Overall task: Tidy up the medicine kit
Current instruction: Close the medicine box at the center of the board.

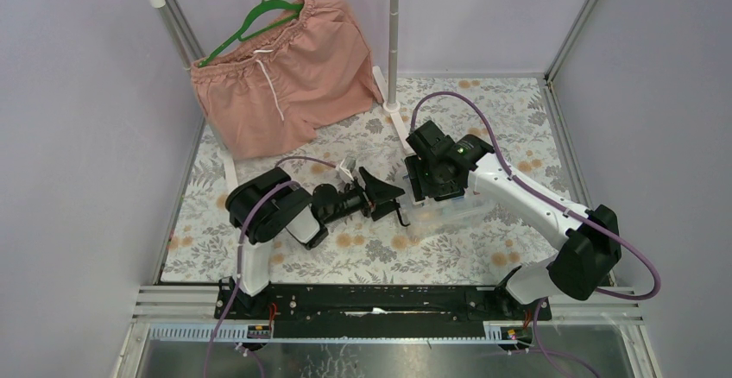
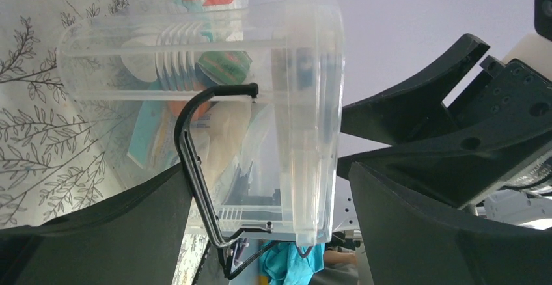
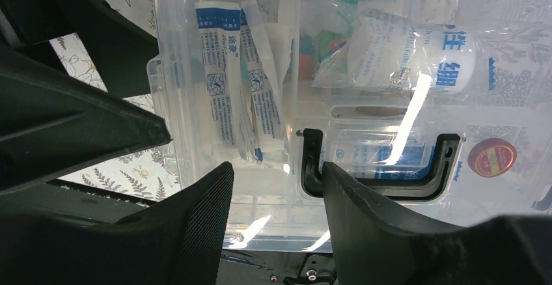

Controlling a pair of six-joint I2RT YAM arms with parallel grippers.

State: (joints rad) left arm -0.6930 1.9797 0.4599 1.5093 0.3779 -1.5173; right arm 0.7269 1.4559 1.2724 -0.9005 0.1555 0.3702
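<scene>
Box (image 2: 312,70): clear, lidded, on table (image 1: 362,248), right of centre; sachets (image 3: 224,70) inside, black handle (image 3: 381,187) in lid recess.
Left gripper (image 1: 387,197): spread wide at box's left end, grasping nothing.
Right gripper (image 3: 276,168): over lid, jaws apart, nothing clamped.

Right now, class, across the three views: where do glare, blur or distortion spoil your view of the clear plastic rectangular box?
Right wrist: white glare streaks cross the clear plastic rectangular box beside its black U-shaped handle, though the blue-printed sachets stay readable; left wrist: the box looks bent and stretched, its contents smeared; top external: even light, no glare.
</scene>
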